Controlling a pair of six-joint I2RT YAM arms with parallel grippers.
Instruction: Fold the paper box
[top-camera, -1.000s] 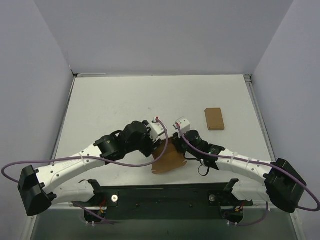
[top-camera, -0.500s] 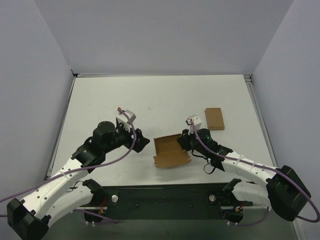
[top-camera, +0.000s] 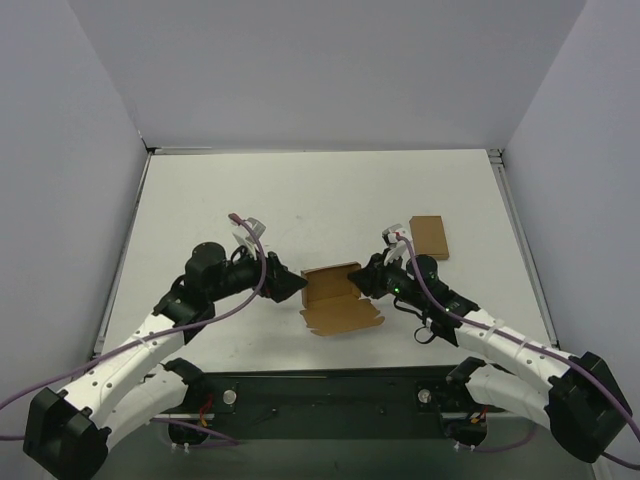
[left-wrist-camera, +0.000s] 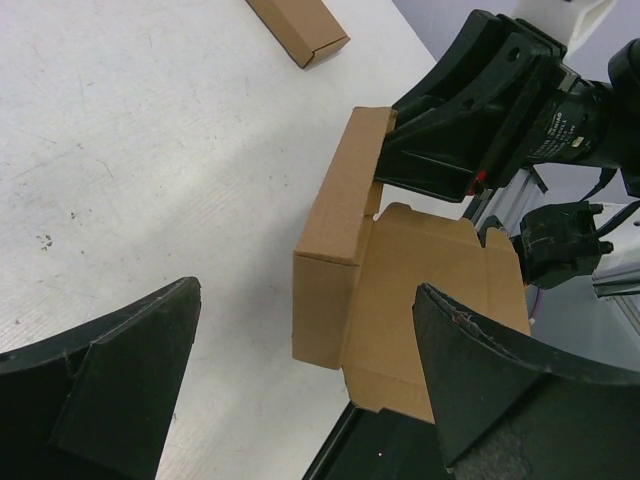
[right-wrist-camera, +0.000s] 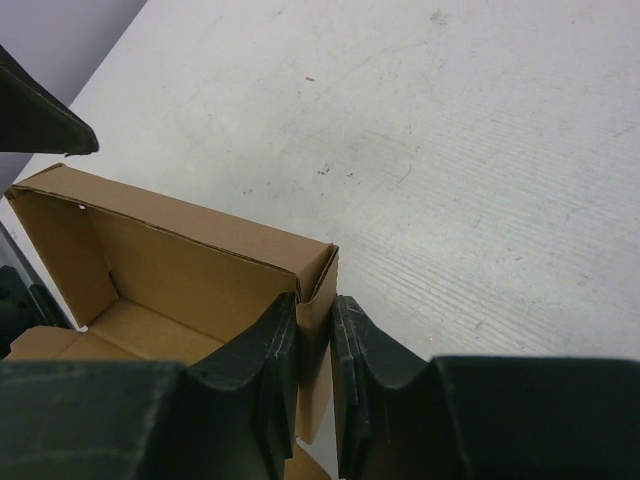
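Paper box (top-camera: 340, 298) wall nipped by nearly closed right gripper (right-wrist-camera: 314, 312); lies just beyond wide-spread, empty left gripper (left-wrist-camera: 305, 300). Near flap partly hidden behind right fingers.

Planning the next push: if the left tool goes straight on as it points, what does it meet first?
Most likely the box, at its upright end wall, centred ahead of the open left tool. The right tool grips it further on; depth is unclear.

Right hand (right-wrist-camera: 316, 335) pinches upright end wall of paper box (right-wrist-camera: 180, 265).
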